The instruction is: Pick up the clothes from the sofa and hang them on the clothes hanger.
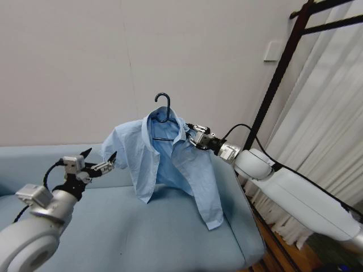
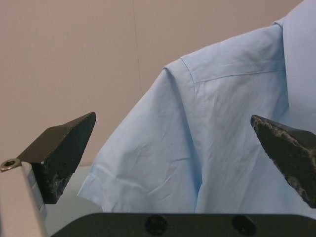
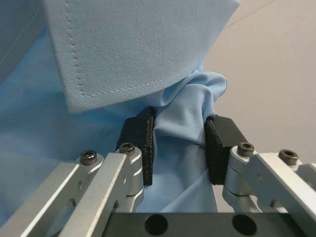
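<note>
1. My right gripper [image 1: 193, 135] is clamped on the blue shirt [image 1: 161, 164] just below the collar. In the right wrist view a bunched fold of cloth sits squeezed between the two black pads [image 3: 140, 145].
2. The shirt is draped over a dark hanger [image 1: 164, 107], whose hook stands up out of the collar. I hold both in the air above the sofa [image 1: 113, 238], with the hem hanging free of the seat.
3. I cannot tell whether my pads also pinch the hanger's wire under the cloth, because the fabric hides it.
4. My left gripper [image 1: 99, 157] hovers beside the shirt's sleeve with its fingertips spread wide, touching nothing.
5. I judge the pick-up done and the carry to the rail in hand. The dark clothes rack [image 1: 278, 76] stands off to my right, well apart from the hook.
6. The next move calls for raising the hook above a bar and bringing it across level, so the shirt does not slide off its shoulders. A loose grip could let the hanger tilt.
</note>
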